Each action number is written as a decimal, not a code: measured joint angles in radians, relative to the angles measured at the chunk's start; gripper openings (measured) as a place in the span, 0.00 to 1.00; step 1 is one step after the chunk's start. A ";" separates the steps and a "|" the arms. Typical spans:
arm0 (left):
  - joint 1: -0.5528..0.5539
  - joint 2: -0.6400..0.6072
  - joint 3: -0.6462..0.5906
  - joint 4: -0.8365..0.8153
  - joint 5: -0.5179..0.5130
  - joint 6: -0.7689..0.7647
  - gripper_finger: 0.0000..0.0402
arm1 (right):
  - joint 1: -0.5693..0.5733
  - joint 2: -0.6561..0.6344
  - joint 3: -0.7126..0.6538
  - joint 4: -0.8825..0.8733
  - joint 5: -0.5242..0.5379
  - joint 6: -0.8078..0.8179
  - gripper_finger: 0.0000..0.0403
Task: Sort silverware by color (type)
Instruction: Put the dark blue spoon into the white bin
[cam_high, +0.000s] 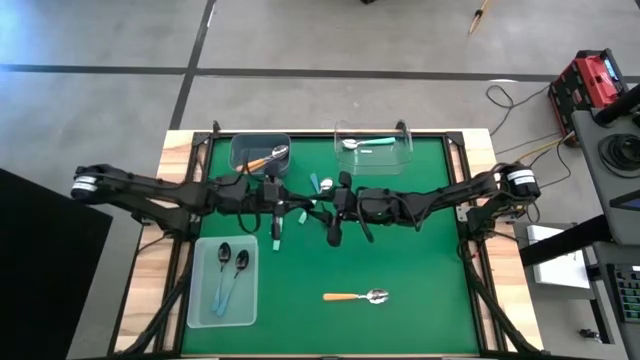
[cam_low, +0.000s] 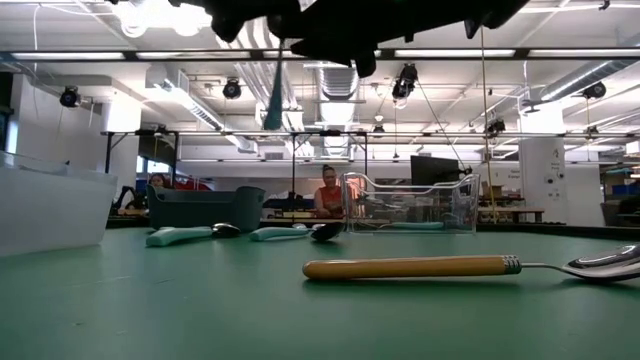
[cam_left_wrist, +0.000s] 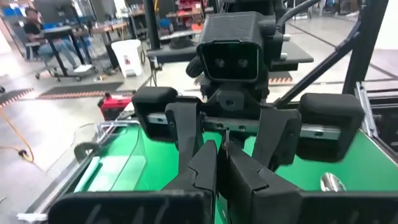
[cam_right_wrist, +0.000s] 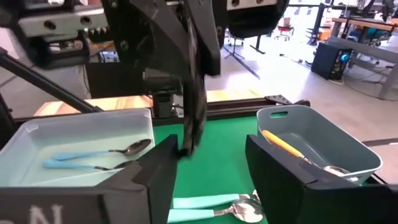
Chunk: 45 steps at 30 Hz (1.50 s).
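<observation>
My left gripper (cam_high: 290, 205) and right gripper (cam_high: 322, 205) face each other above the middle of the green mat. The left one (cam_left_wrist: 221, 163) is shut on a light-blue-handled spoon whose handle (cam_low: 273, 100) hangs down under the dark hands. The right gripper (cam_right_wrist: 211, 180) stands open just beyond it, holding nothing. Two teal-handled spoons (cam_low: 180, 235) (cam_low: 285, 233) lie flat on the mat below the hands. An orange-handled spoon (cam_high: 355, 296) lies near the front edge. My left gripper pinches the spoon's upper end between its two fingertips; only a thin sliver (cam_left_wrist: 227, 134) shows above them, and the fingers hide the rest. The fingers lie about level, pointing toward the table's right. The spoon hangs below them, handle down, clear of the mat.
A grey bin (cam_high: 240, 150) with an orange-handled spoon stands at the far left. A clear bin (cam_high: 405, 155) with a teal-handled spoon stands at the far middle. A pale bin (cam_high: 198, 300) with two light-blue-handled spoons stands near left. People sit in the room behind.
</observation>
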 joint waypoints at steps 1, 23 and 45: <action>0.000 -0.012 0.015 -0.036 0.000 -0.010 0.00 | 0.000 -0.004 0.000 0.000 0.000 0.001 0.46; -0.165 -0.084 0.334 -1.091 -0.026 -0.661 0.00 | -0.002 -0.038 -0.001 -0.093 0.002 -0.017 0.49; -0.584 -0.078 0.089 -1.203 -0.191 -1.301 0.00 | -0.001 -0.038 -0.001 -0.152 0.001 0.054 0.49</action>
